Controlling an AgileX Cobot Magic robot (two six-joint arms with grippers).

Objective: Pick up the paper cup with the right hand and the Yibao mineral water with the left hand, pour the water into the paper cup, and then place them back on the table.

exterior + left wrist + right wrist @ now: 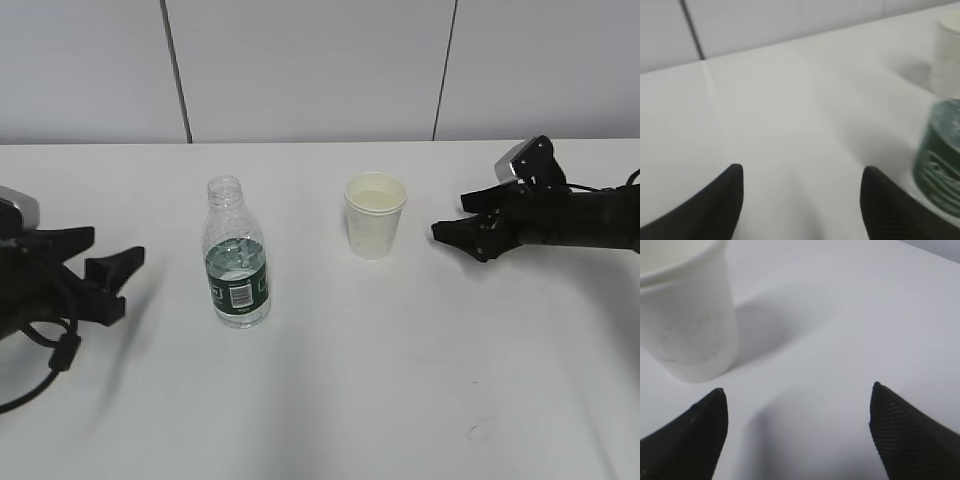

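The left arm runs off the left edge of the exterior view, so only its forward part and the left pincer (112, 280) show; the right arm likewise leaves the frame at the right edge behind the right pincer (462, 232). In the left wrist view the Yibao mineral water (940, 180) is blurred and cut by the right border, with just its green label band readable, and the paper cup (947, 55) is a pale smear at the top corner. In the right wrist view the cup (687, 315) is cropped at the top and left, its rim mostly out of frame. Counted: one bottle (236, 255), one cup (375, 215), two pincers, each with two black fingers. Both pincers are released, jaws spread wide and grasping nothing. The bottle stands upright and uncapped left of centre on the white worktop (380, 370), partly filled; the cup stands upright right of centre, apart from the bottle, its inside pale. The left pincer sits near the bottle's left side, not touching; the right pincer sits just beside the cup's right side, with a gap. Bare worktop lies between bottle and cup and across the whole front, and the far edge meets a panelled wall (300, 70).
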